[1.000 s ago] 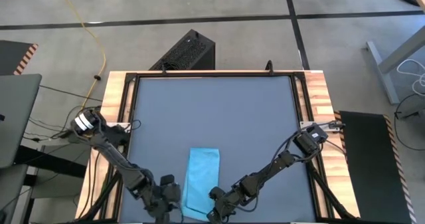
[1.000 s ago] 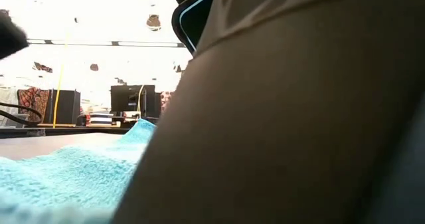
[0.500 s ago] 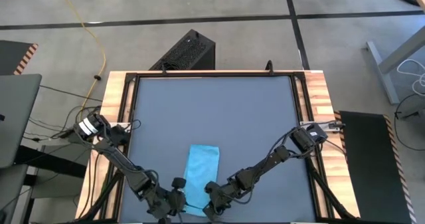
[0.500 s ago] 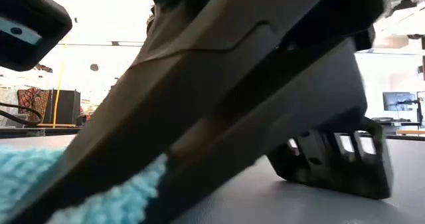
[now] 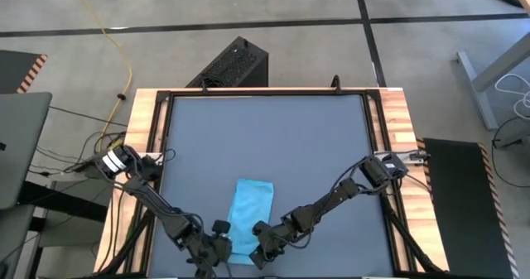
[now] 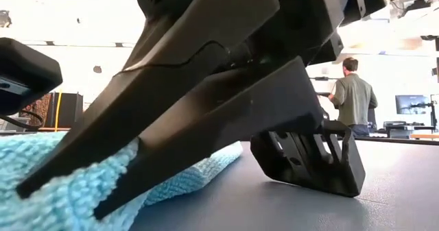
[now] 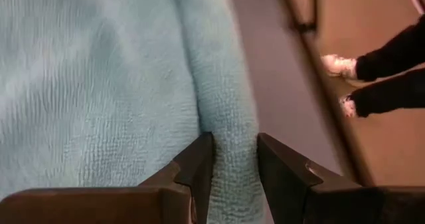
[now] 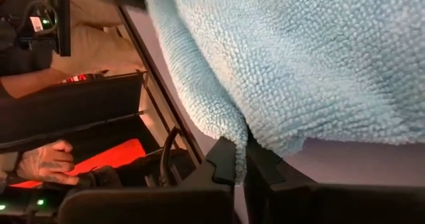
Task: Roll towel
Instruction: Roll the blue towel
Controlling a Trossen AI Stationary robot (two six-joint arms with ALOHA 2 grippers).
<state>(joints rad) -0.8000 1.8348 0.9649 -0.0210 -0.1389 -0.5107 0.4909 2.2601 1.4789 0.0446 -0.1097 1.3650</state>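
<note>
The right gripper has moved away from the worktop's near edge since a second ago, and the cloth still lies mostly flat and long. Seen from above, the towel lies on the dark worktop [image 5: 265,138] close to its near edge, a little left of the middle.

At the cloth's near left corner, the left gripper [image 7: 234,174] has its fingers [image 7: 197,167] partly apart with a fold of the towel's edge running between them; they straddle that ridge of cloth.

The right gripper [image 8: 242,163] is at the near right corner, its fingers [image 8: 224,159] nearly closed on a thin lip of the towel, which hangs lifted above them.

From worktop height the right gripper's dark body fills most of the view, resting across the blue cloth. A person [image 6: 353,97] stands far back in the room beyond the worktop.
</note>
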